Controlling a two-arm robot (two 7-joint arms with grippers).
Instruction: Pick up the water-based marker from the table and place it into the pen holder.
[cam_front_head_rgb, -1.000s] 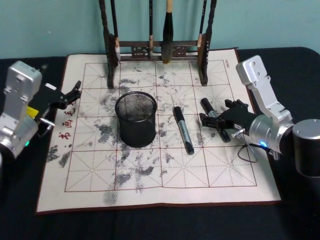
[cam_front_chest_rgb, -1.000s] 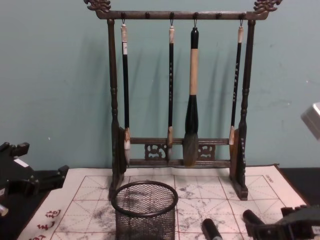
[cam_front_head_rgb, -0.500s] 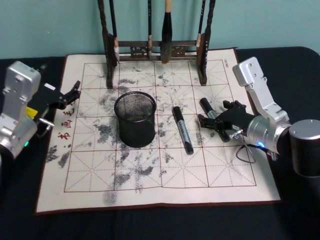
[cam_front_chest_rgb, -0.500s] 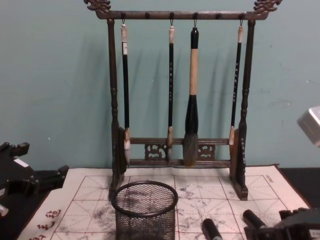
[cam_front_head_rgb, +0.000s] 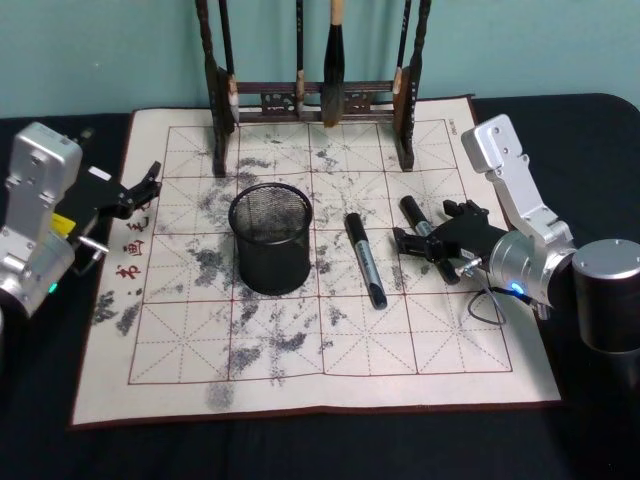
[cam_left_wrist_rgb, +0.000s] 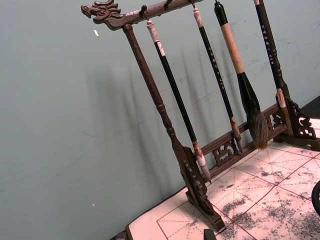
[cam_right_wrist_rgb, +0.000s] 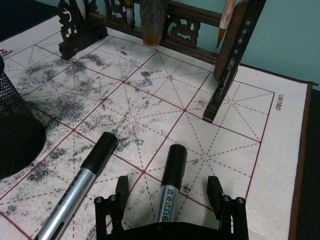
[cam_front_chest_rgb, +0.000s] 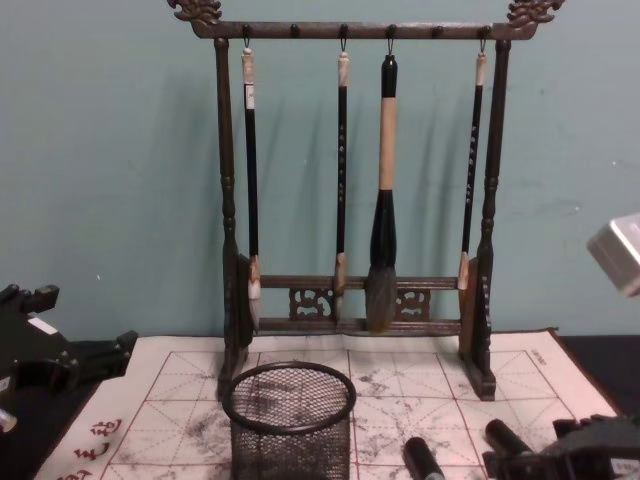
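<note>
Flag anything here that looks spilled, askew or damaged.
Grey ink smudges blotch the mat, thickest around the pen holder; likely old stains, not a fresh spill. The left marker and right marker lie loose on it, the open right gripper astride the latter. The left gripper sits parked at the mat's left edge. Nothing looks damaged.

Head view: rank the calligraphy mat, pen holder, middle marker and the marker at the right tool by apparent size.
1. calligraphy mat
2. pen holder
3 and 4 unsure: middle marker shows longer, but the right tool straddles and partly covers the other marker; left tool parked at the mat's left edge.
</note>
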